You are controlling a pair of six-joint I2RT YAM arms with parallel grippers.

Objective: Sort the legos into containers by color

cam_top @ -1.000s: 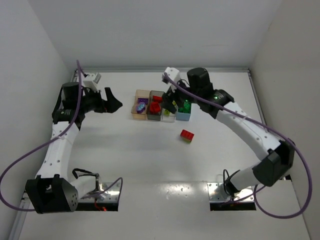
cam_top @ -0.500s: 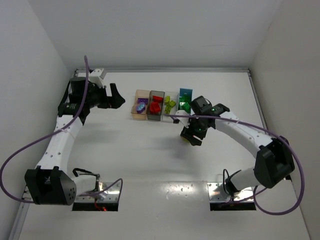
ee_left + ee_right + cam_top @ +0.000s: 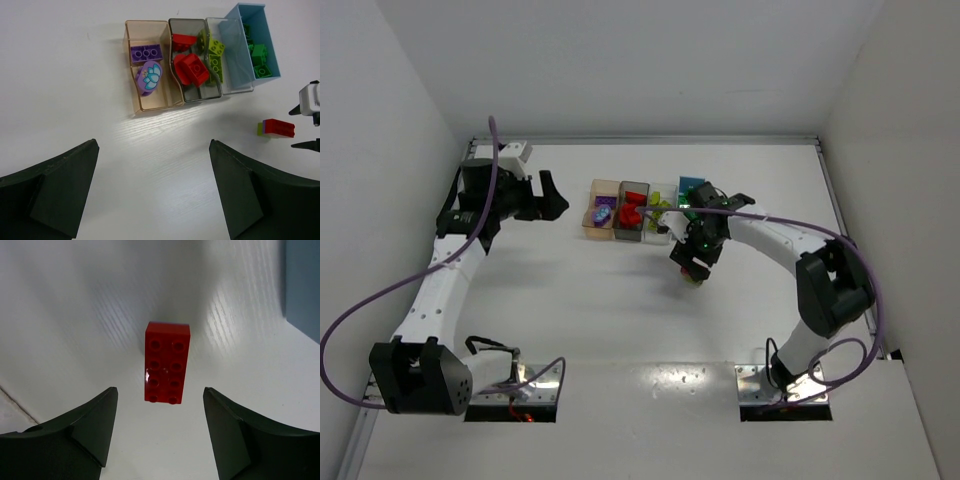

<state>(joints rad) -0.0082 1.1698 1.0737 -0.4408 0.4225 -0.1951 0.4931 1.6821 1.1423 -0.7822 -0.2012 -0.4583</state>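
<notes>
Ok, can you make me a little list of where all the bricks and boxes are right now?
tan bin: purple brick and a purple flower piece
grey bin: red bricks
clear bin: lime bricks
blue bin: green bricks
loose brick: red on top, lime and purple showing at one edge, lying on the table near the bins
right tool: open, over the loose brick, not touching it
left tool: open, empty, left of the bins

Glossy red plastic brick (image 3: 167, 363), smooth translucent plastic bins (image 3: 159, 98), matt white table (image 3: 75, 75)
</notes>
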